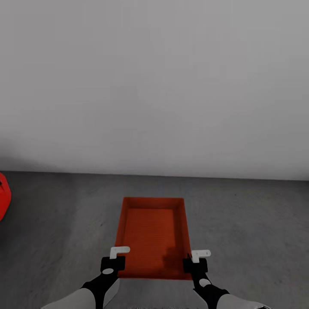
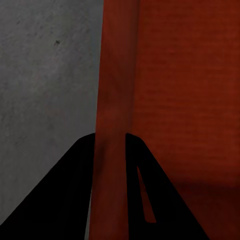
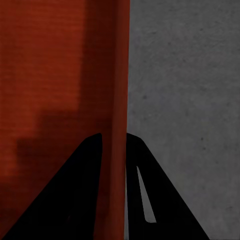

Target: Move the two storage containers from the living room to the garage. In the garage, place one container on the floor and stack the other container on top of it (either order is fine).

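1. A red-orange storage container (image 1: pixel 152 231) sat low over the dark grey concrete floor (image 1: pixel 249 223), its long axis running away from the robot toward the plain light grey wall (image 1: pixel 154 86). I could not tell whether its base touched the floor or hung just above it.
2. Only one box was clear to me; whether a second one lay nested under it, I could not tell.
3. The left gripper (image 1: pixel 114 262) was at the container's near left corner, its dark fingers closed on the thin left wall.
4. In the left wrist view that wall (image 2: pixel 112 125) ran straight down between the two black fingers (image 2: pixel 65 200), with grey floor on one side and the box's ribbed inside on the other.
5. The right gripper (image 1: pixel 195 262) was at the near right corner and pinched the right wall in the same way.
6. In the right wrist view the wall (image 3: pixel 119 100) stood between the black fingers (image 3: pixel 70 200), one finger inside the box and one outside over the floor.
7. A dark shadow lay across the near right part of the container's bottom.
8. At the far left edge of the head view, a bit of a red car (image 1: pixel 3 195) stood on the floor, well apart from the container.
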Available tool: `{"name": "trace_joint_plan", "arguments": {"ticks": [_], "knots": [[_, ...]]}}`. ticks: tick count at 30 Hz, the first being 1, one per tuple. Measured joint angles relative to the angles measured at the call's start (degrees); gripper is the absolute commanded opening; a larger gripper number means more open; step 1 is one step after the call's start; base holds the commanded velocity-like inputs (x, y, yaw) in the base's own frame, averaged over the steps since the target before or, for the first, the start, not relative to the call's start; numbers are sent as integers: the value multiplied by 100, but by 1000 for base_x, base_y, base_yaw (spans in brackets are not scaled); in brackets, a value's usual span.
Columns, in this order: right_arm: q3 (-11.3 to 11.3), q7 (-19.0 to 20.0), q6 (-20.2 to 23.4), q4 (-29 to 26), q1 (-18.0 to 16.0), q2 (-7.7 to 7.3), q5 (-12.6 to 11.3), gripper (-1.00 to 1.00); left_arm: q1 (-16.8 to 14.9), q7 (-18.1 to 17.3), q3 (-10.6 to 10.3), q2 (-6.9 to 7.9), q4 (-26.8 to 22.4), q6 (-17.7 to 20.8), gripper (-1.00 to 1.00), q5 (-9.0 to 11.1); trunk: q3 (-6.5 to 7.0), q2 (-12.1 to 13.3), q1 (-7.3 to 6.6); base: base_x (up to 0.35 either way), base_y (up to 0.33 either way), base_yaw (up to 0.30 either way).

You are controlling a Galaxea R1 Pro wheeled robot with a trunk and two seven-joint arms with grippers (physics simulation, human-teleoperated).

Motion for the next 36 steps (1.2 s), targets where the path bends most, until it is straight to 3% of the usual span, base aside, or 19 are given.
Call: {"name": "trace_joint_plan", "arguments": {"ticks": [36], "knots": [[-7, -1, 0, -2, 1, -1, 10, -100, -1, 2, -5, 0, -7, 8, -100, -2, -331, 0, 0, 0, 0, 0]]}}
